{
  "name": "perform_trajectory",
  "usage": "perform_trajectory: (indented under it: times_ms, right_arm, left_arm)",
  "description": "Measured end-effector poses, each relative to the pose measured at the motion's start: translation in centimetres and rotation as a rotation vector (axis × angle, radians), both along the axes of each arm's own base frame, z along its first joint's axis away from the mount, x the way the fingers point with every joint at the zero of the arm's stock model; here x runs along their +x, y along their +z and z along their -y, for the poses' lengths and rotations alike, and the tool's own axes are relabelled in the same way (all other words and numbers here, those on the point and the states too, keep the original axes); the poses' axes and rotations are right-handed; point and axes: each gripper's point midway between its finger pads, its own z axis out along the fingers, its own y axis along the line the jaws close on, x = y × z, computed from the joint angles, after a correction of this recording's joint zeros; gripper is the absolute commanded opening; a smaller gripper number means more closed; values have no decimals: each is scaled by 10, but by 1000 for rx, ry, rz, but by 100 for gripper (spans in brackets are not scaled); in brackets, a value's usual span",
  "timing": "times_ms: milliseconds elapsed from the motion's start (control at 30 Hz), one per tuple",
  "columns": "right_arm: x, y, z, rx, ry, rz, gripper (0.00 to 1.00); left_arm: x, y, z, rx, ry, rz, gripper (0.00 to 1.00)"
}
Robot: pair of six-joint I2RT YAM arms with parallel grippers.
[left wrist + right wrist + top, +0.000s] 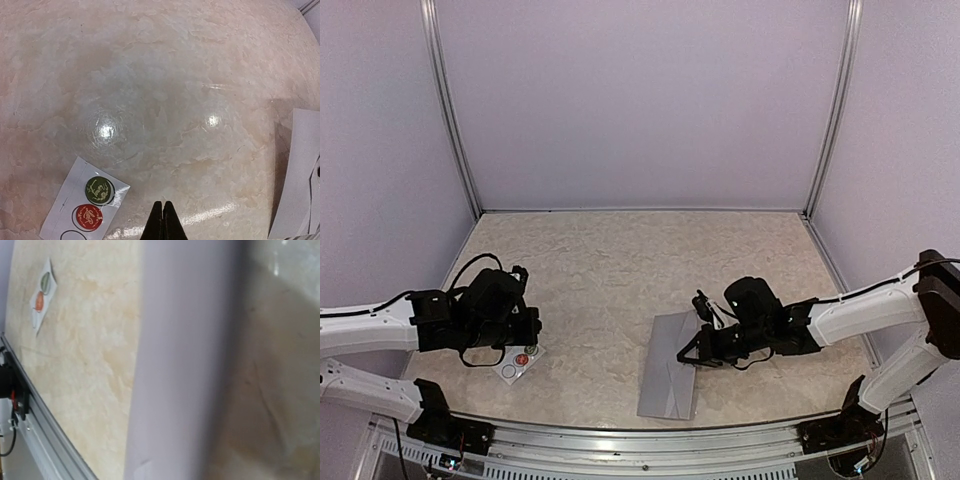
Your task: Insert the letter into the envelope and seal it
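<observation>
A: Where is the envelope (669, 375)?

B: Held up off the worktop (620, 270) by the right gripper, near the front edge, right of centre. It is grey, with fold lines crossing its face. No separate letter sheet shows in any view.

A: And the grippers?

B: The right gripper (688, 355) is low over the worktop, jaws closed on the envelope's right edge. The right wrist view gives only a blurred grey band. The left gripper (162, 222) is closed on nothing and hangs over bare worktop just beside the sticker card (82, 206), well apart from the envelope.

A: How should the envelope handle?

B: Likely light, thin and limp. It would slide on the smooth worktop under a sideways push, and sag or crease if lifted by one corner.

A: Where to take hold?

B: Probably at a free edge or the flap tip, with the other gripper pressing the body flat so that it cannot skate.
</observation>
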Motion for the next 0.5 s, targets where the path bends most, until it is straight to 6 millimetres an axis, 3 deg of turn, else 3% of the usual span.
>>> perform_trajectory:
  times_ms: [100, 200, 300, 500]
  right_arm:
    - [-1, -3, 2, -17, 5, -3, 0]
    - [-2, -4, 3, -31, 7, -4, 1]
    - [-1, -4, 4, -43, 10, 1, 1]
    - [0, -4, 4, -47, 11, 7, 0]
  left_arm:
    - [2, 13, 6, -41, -8, 18, 7]
    - [8, 12, -2, -24, 25, 17, 20]
    - [13, -4, -15, 52, 69, -15, 32]
    - [10, -37, -31, 204, 92, -93, 44]
